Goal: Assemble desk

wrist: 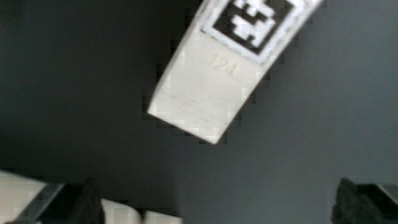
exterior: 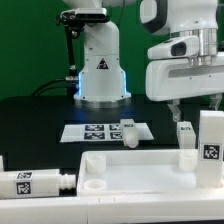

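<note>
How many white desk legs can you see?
4. The lying leg is at the exterior view's front left, the middle leg by the marker board, the back leg further right, the upright leg far right. None seems hidden.

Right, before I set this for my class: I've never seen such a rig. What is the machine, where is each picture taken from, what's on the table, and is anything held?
The machine is a robot arm with a two-finger gripper, putting a desk together. One picture comes from a camera standing off the arm; the other looks from the wrist, between the open fingers. On the dark table lie a white tabletop panel, chunky parts such as the lying leg at the exterior view's left, and a flat marker board. The wrist view shows one tagged leg close up. Nothing is held.
</note>
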You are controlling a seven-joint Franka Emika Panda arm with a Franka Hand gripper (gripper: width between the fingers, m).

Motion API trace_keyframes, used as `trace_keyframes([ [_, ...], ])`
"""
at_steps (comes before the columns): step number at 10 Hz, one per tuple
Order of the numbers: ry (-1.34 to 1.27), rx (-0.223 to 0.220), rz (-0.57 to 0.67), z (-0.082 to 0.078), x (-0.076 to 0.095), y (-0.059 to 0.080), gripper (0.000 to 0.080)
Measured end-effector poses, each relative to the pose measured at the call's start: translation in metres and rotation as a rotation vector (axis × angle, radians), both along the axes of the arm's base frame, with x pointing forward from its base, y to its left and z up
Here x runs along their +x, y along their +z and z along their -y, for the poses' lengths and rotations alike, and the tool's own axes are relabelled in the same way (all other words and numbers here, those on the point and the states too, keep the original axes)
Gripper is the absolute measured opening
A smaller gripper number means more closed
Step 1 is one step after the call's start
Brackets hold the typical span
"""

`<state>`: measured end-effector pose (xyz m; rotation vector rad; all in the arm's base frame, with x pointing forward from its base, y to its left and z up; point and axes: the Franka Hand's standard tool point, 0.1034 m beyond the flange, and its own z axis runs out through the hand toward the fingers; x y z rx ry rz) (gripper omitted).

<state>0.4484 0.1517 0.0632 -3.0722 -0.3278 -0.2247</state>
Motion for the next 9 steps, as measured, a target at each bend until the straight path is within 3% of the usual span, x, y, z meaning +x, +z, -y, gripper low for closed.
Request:
trace_keyframes([
  [4, -0.243, 0.042, -0.03, -0.001, -0.003, -0.003, 0.0649],
  [6, -0.475, 0.066, -0.125, 0.001, 0.001, -0.013, 0.0649],
  [9, -0.49, 0.067, -0.152, 0.003, 0.003, -0.015, 0.0649],
])
